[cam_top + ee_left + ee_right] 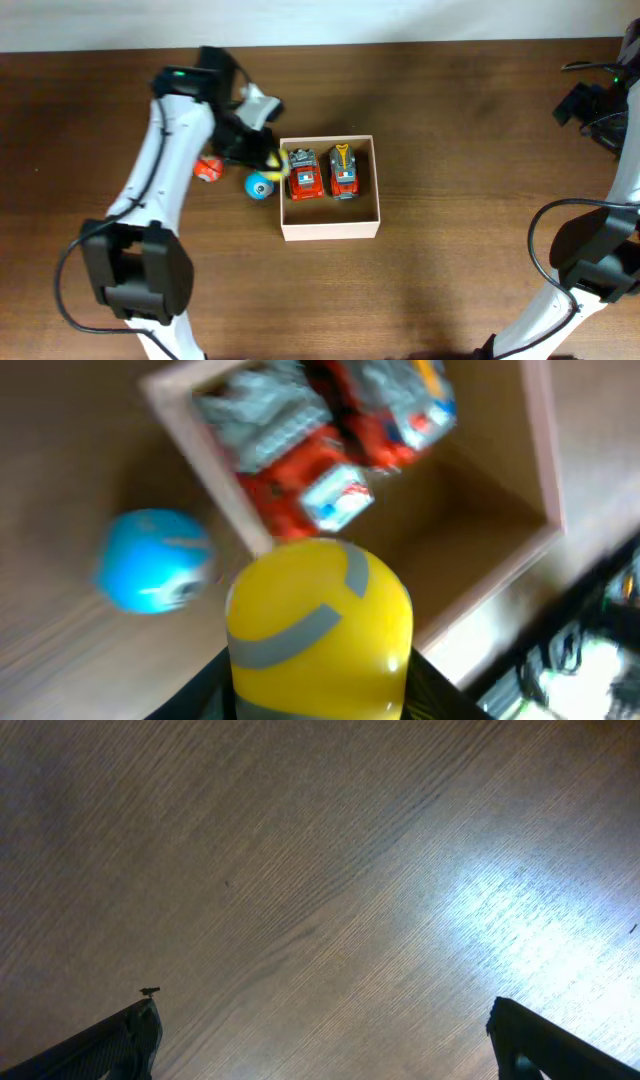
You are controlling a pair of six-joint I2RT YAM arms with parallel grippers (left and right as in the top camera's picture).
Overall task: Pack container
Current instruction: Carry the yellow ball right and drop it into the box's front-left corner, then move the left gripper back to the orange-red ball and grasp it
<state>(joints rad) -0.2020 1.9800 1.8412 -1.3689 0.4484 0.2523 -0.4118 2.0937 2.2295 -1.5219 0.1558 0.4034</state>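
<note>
Now the left hand (pixel 265 157) squeezes a yellow toy (pixel 320 622) right above the left wall of the container (pixel 330 231), which sits in the middle of the worktop (pixel 450 280) with two red cars (pixel 304 174) inside, ready to drop it in; the right hand (pixel 322 1012) hangs with fingers wide apart.

No word, number or brand can be read in any view. The red toy car (pixel 335 500) has a small white and blue label at one end, but it is blurred in the left wrist view and too small to make out from overhead. The yellow toy (pixel 318 625) shows only plain grey curved stripes.
</note>
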